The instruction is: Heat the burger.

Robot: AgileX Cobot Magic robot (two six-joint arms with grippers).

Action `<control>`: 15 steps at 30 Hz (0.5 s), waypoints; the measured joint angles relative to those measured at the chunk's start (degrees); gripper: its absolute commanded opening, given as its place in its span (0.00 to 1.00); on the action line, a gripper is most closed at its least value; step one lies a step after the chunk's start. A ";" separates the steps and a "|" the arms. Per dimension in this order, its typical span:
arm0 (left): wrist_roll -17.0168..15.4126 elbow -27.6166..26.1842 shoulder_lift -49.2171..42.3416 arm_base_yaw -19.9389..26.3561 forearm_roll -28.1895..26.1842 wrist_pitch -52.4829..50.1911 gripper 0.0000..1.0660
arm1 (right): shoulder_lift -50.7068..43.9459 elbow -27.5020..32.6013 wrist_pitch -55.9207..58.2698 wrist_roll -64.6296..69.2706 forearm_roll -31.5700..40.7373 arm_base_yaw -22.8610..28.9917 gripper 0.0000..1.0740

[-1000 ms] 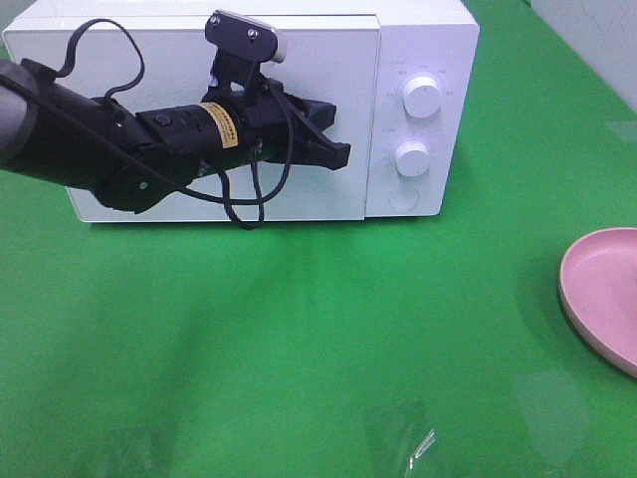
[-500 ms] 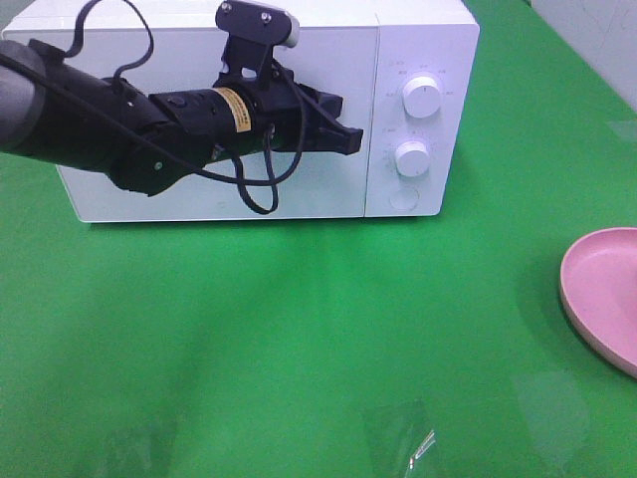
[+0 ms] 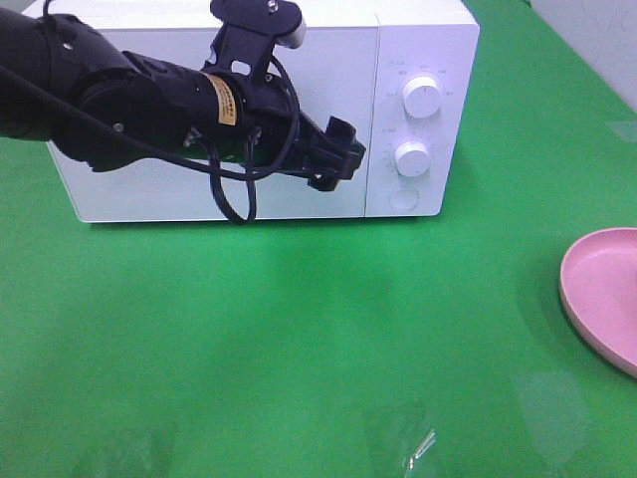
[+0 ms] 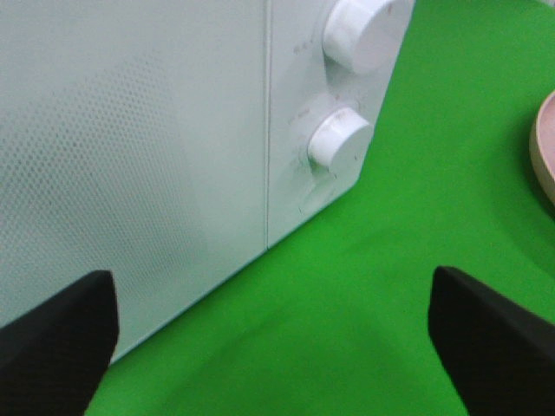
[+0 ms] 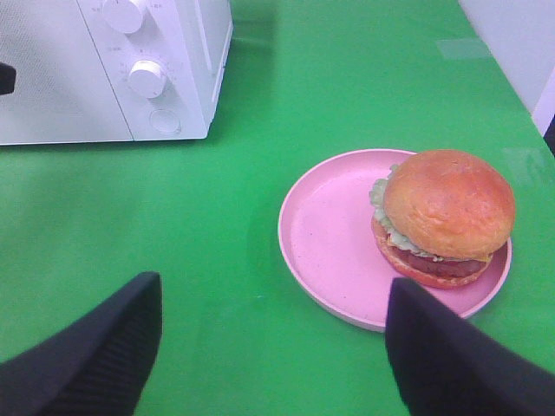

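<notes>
Left claw (image 3: 336,154) hangs in front of the microwave (image 3: 418,40) door, tips wide apart w/ nothing btwn them, aimed at 3 o'clock toward the lower knob (image 3: 411,157). Upper knob (image 3: 423,97) sits at 12 o'clock from the lower one, round button (image 3: 403,198) at 6. Green table (image 3: 299,349) underneath. Pink plate (image 3: 602,294) near the table's 3 o'clock edge, well apart from the microwave. Burger (image 5: 444,217) sits on the plate, off-center twd its far side from the microwave. Right claw (image 5: 273,347) open, empty, near the plate, not touching.
</notes>
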 measured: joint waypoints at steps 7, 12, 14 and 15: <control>0.00 0.00 -6.07 -2.64 -3.09 23.15 0.92 | 0.00 0.00 0.00 0.00 0.00 0.00 0.66; 0.06 0.00 -9.74 -2.64 -3.15 38.56 0.92 | 0.00 0.00 0.00 0.00 0.00 0.00 0.66; 0.46 0.00 -11.97 -2.18 -3.15 46.70 0.92 | 0.00 0.00 0.00 0.00 0.00 0.00 0.66; 0.46 0.00 -11.97 -2.18 -3.15 46.70 0.92 | 0.00 0.00 0.00 0.00 0.00 0.00 0.66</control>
